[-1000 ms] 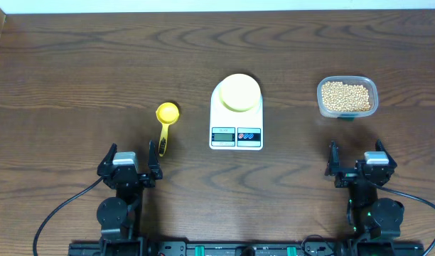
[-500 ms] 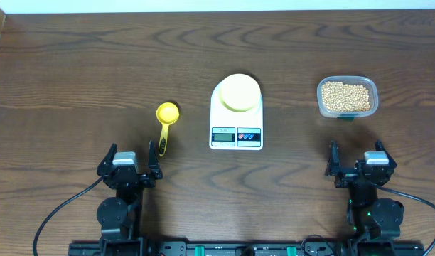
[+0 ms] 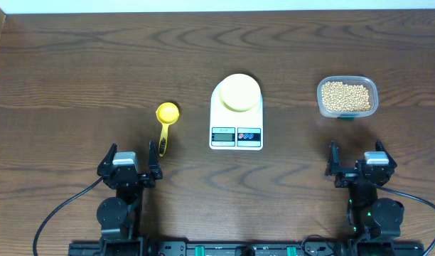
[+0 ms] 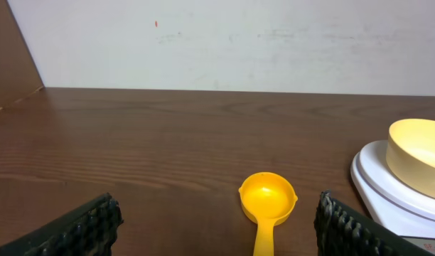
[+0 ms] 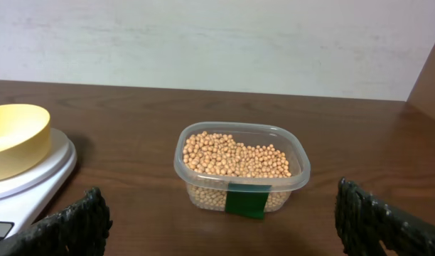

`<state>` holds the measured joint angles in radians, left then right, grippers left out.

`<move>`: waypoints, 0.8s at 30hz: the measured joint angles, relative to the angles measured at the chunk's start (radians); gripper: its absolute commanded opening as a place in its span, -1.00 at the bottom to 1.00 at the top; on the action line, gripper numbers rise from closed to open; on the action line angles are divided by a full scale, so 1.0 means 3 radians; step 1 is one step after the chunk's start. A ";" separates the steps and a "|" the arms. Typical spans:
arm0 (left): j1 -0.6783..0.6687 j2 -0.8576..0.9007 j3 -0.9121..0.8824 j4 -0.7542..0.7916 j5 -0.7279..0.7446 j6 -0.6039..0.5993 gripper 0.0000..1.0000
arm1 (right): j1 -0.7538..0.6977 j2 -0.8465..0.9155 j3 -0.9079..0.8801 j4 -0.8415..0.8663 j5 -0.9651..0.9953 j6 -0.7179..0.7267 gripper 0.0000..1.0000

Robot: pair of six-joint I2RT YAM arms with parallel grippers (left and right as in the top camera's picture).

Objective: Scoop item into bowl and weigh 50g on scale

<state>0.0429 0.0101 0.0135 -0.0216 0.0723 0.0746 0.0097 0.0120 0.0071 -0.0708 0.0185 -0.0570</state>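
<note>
Both the left gripper [image 3: 132, 151] and the right gripper [image 3: 356, 152] sit spread wide and empty, so scooping has not begun. The scoop [image 3: 167, 113] lies just ahead of the left gripper, the tub [image 3: 321, 104] of beans [image 3: 345, 96] ahead of the right, the bowl [image 3: 239, 93] on the scale [image 3: 236, 135] between them. Next, likely, the left gripper must close on the scoop's handle.

One scale [image 3: 236, 135], one bowl [image 3: 239, 92], one yellow scoop [image 3: 166, 117], and one clear tub [image 5: 246, 200] holding countless beans [image 3: 347, 96].
</note>
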 measured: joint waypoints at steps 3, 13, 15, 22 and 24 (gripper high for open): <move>0.0000 0.0000 0.0000 0.0000 0.0000 0.0000 0.79 | 0.0000 0.0000 0.0000 0.0000 0.0000 0.0000 0.99; 0.0000 0.0000 0.0000 0.0078 0.0158 -0.0036 0.79 | 0.0000 0.0000 0.0000 0.0001 0.0000 0.0000 0.99; 0.0000 0.0000 0.0000 0.0089 0.0219 -0.0106 0.79 | 0.0000 0.0000 0.0000 0.0001 0.0000 0.0000 0.99; 0.0000 0.0000 0.0000 0.0098 0.0356 -0.0549 0.79 | 0.0000 0.0000 0.0000 0.0001 0.0000 0.0000 0.99; 0.0000 0.0000 0.0000 0.0108 0.0423 -0.0636 0.79 | 0.0000 0.0000 0.0000 0.0001 0.0000 0.0000 0.99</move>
<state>0.0429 0.0101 0.0135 0.0109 0.1993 -0.1162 0.0097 0.0120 0.0071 -0.0704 0.0185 -0.0570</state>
